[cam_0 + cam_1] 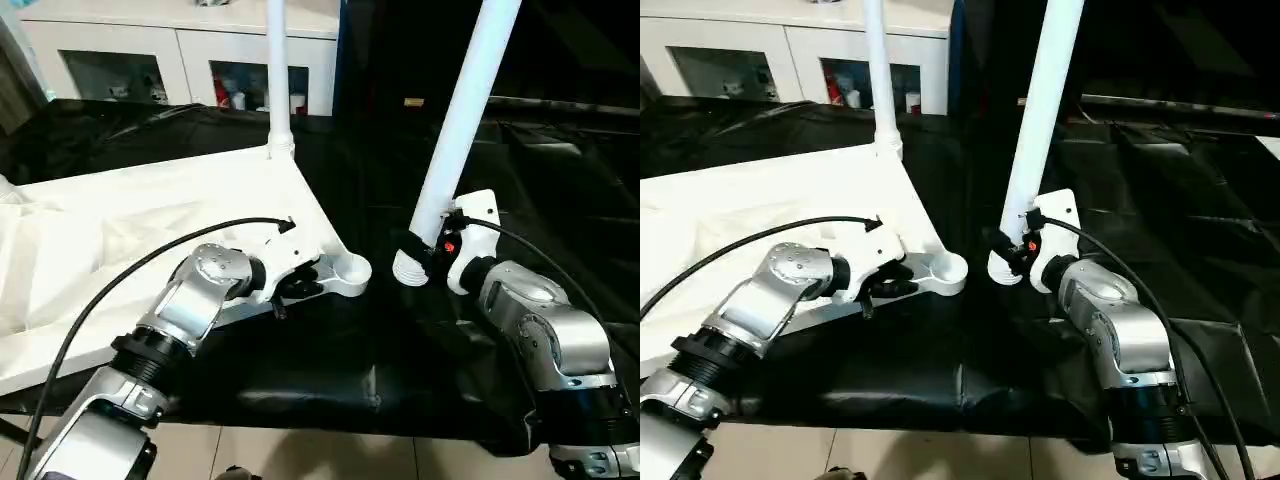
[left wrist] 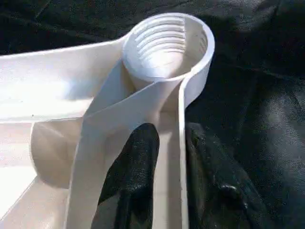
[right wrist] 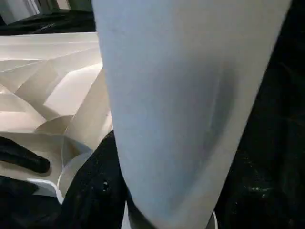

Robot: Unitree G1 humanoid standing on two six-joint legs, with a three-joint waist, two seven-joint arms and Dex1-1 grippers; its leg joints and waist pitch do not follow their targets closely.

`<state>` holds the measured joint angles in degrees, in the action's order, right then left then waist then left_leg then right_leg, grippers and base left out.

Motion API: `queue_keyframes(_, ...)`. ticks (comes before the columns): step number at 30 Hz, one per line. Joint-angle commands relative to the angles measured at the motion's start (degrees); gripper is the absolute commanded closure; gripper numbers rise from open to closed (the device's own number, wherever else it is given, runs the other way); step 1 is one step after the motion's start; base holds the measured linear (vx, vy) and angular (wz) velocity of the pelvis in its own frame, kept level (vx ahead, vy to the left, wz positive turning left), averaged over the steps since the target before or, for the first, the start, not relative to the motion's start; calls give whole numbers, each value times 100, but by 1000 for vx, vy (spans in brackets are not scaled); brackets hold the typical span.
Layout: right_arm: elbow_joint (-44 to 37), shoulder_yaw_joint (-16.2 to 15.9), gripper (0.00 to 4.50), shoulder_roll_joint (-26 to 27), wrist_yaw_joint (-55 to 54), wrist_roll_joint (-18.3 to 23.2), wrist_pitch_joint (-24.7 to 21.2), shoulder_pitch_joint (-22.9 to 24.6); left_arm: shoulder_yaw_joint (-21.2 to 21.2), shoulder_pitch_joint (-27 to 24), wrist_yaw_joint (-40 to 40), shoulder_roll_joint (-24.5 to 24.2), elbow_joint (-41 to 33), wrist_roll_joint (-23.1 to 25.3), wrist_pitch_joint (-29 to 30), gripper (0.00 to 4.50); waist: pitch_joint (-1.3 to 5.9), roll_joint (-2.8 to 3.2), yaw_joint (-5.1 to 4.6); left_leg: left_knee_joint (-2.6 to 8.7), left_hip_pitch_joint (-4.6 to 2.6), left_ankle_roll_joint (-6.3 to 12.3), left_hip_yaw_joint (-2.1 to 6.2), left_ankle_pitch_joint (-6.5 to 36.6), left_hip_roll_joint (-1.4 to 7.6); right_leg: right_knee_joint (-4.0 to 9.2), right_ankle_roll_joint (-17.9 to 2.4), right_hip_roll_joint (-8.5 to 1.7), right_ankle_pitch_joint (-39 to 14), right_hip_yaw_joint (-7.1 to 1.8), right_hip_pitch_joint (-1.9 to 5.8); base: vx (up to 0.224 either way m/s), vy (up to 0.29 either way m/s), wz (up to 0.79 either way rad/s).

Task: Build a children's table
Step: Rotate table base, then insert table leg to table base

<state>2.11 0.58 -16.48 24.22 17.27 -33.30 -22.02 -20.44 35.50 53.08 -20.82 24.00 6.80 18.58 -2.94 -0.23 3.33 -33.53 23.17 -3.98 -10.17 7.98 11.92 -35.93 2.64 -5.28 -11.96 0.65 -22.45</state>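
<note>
No writing can be read on any part. In the left eye view the table top [image 1: 150, 240] lies upside down on black sheeting [image 1: 300, 370], its short side running from the near corner socket [image 1: 352, 269] back toward a fitted leg [image 1: 277, 70] that stands upright at the far corner. The left gripper [image 1: 292, 284] reaches in slanting down from a bent silver forearm and sits at the rim just beside the near socket. The right gripper [image 1: 425, 250] holds a second leg [image 1: 462, 120] near its lower end — the tube tilts, top leaning away to the right, its ribbed foot just beside the empty socket, apart from it.

The left wrist view shows the two black fingers [image 2: 136, 167] narrowly set either side of the thin rim wall [image 2: 181, 157], the threaded socket just beyond.

The right wrist view has the leg's shaft [image 3: 190, 95] close up, a black finger [image 3: 95, 186] against it.
</note>
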Motion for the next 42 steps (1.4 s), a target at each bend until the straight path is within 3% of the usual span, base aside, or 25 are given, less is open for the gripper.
queue_keyframes(1, -207, 29, 259, -11, 27, 20, 82, 33, 16, -3, 79, -117, 89, 13, 7, 334, 397, -14, 36, 385, -169, -147, -23, 1371, 21, 431, -1176, -120, -585, -69, 171, 0, 0, 0)
queue_keyframes(5, -207, 44, 259, -9, 32, 18, 82, 32, 14, -6, 101, -109, 143, -8, 2, 334, 388, -9, 39, 393, -178, -173, -25, 1448, 25, 439, -1182, -116, -641, -72, 157, 0, 0, 0)
queue_keyframes(6, -206, 48, 259, -11, 33, 17, 84, 31, 17, -8, 125, -111, 158, -28, 4, 362, 392, 2, 43, 394, -181, -186, -23, 1465, 26, 438, -1180, -119, -650, -74, 158, 0, 0, 0)
queue_keyframes(17, -224, 74, 259, 53, 142, 187, -43, -45, 191, -71, 183, -106, 154, -231, 40, 444, 395, -26, 45, 387, -170, -140, -28, 1374, 25, 423, -1215, -124, -547, -72, 172, 0, 0, 0)
queue_keyframes(18, -234, 80, 259, 67, 169, 229, -67, -57, 209, -74, 179, -97, 153, -247, 24, 444, 397, -23, 40, 387, -165, -125, -26, 1375, 26, 422, -1221, -126, -544, -71, 173, 0, 0, 0)
queue_keyframes(19, -252, 94, 259, 112, 221, 330, -132, -94, 246, -86, 169, -85, 160, -288, 6, 450, 395, -70, 32, 388, -159, -101, -31, 1356, 28, 426, -1224, -122, -534, -69, 176, 0, 0, 0)
queue_keyframes(20, -257, 101, 259, 148, 262, 409, -190, -132, 271, -102, 179, -83, 169, -328, -5, 450, 398, -53, 41, 388, -163, -94, -26, 1343, 28, 416, -1232, -129, -539, -68, 178, 0, 0, 0)
queue_keyframes(22, -229, 98, 259, 251, 363, 569, -263, -274, 415, -190, 187, -43, 134, -507, -141, 450, 398, -111, 28, 387, -142, -28, -31, 1273, 26, 413, -1228, -129, -541, -67, 186, 0, 0, 0)
queue_keyframes(24, -161, 80, 259, 312, 365, 587, -271, -373, 466, -233, 184, -44, 113, -569, -154, 450, 394, -76, 34, 386, -157, -31, -32, 1254, 35, 408, -1211, -134, -600, -73, 162, 0, 0, 0)
queue_keyframes(27, 112, -27, 259, 396, 416, 512, -170, -559, 506, -342, 185, -47, 84, -642, -321, 450, 392, -103, 36, 384, -154, -30, -41, 1200, 38, 410, -1183, -134, -604, -79, 157, 0, 0, 0)
queue_keyframes(28, 223, -24, 259, 431, 363, 481, -167, -639, 489, -374, 195, -47, 62, -644, -360, 450, 396, -95, 26, 381, -147, -29, -46, 1141, 29, 400, -1197, -134, -539, -79, 160, 0, 0, 0)
queue_keyframes(29, 337, -5, 259, 436, 335, 460, -187, -773, 432, -388, 279, -33, -11, -653, -323, 450, 403, -49, 34, 372, -160, -38, -48, 1107, 28, 389, -1207, -133, -487, -83, 153, 0, 0, 0)
queue_keyframes(30, 337, -5, 259, 436, 335, 460, -187, -773, 432, -388, 279, -33, -11, -653, -323, 450, 404, -63, 20, 371, -152, -35, -53, 1088, 25, 390, -1213, -127, -447, -84, 156, 0, 0, 0)
queue_keyframes(31, 387, 25, 259, 396, 380, 492, -231, -883, 392, -319, 377, 17, -40, -673, -262, 450, 419, 75, 35, 355, -174, -77, -49, 1027, 21, 364, -1222, -118, -267, -92, 150, 0, 0, 0)
queue_keyframes(32, 387, 25, 259, 396, 380, 492, -231, -883, 392, -319, 377, 17, -40, -673, -262, 450, 419, 75, 35, 355, -174, -77, -49, 1027, 21, 364, -1222, -118, -267, -92, 150, 0, 0, 0)
queue_keyframes(33, 422, 22, 259, 374, 393, 500, -291, -970, 327, -228, 478, 27, 26, -640, -347, 450, 425, -33, 23, 347, -171, -45, -68, 958, 17, 365, -1236, -100, -112, -90, 168, 0, 0, 0)
queue_keyframes(34, 480, 6, 259, 379, 391, 525, -403, -1044, 231, -116, 582, 24, 193, -560, -511, 450, 435, -47, 30, 337, -162, 12, -76, 848, 9, 351, -1256, -101, 15, -93, 182, 0, 0, 0)
queue_keyframes(35, 503, -7, 259, 378, 393, 533, -454, -1063, 195, -75, 605, 25, 269, -520, -569, 450, 438, 60, 21, 330, -183, -5, -78, 871, 3, 369, -1270, -86, 75, -92, 154, 0, 0, 0)
queue_keyframes(36, 502, -102, 259, 320, 465, 484, -492, -1085, 201, -23, 582, 68, 309, -521, -552, 450, 436, 27, 16, 326, -174, -19, -79, 880, 1, 357, -1284, -81, 130, -93, 170, 0, 0, 0)
queue_keyframes(39, 585, -262, 259, 228, 594, 346, -471, -1132, 192, 1, 546, 111, 294, -496, -535, 450, 443, 37, 51, 328, -179, -22, -75, 920, 15, 346, -1328, -98, 214, -91, 190, 0, 0, 0)
queue_keyframes(41, 727, -311, 259, 255, 625, 290, -429, -1180, 190, -73, 547, 89, 172, -499, -442, 450, 434, -36, 54, 337, -166, -20, -77, 972, 19, 352, -1344, -107, 65, -83, 196, 0, 0, 0)
queue_keyframes(42, 725, -310, 259, 260, 626, 295, -436, -1180, 193, -84, 547, 87, 151, -502, -427, 450, 435, -22, 58, 335, -168, -21, -74, 986, 18, 351, -1349, -112, 5, -83, 194, 0, 0, 0)
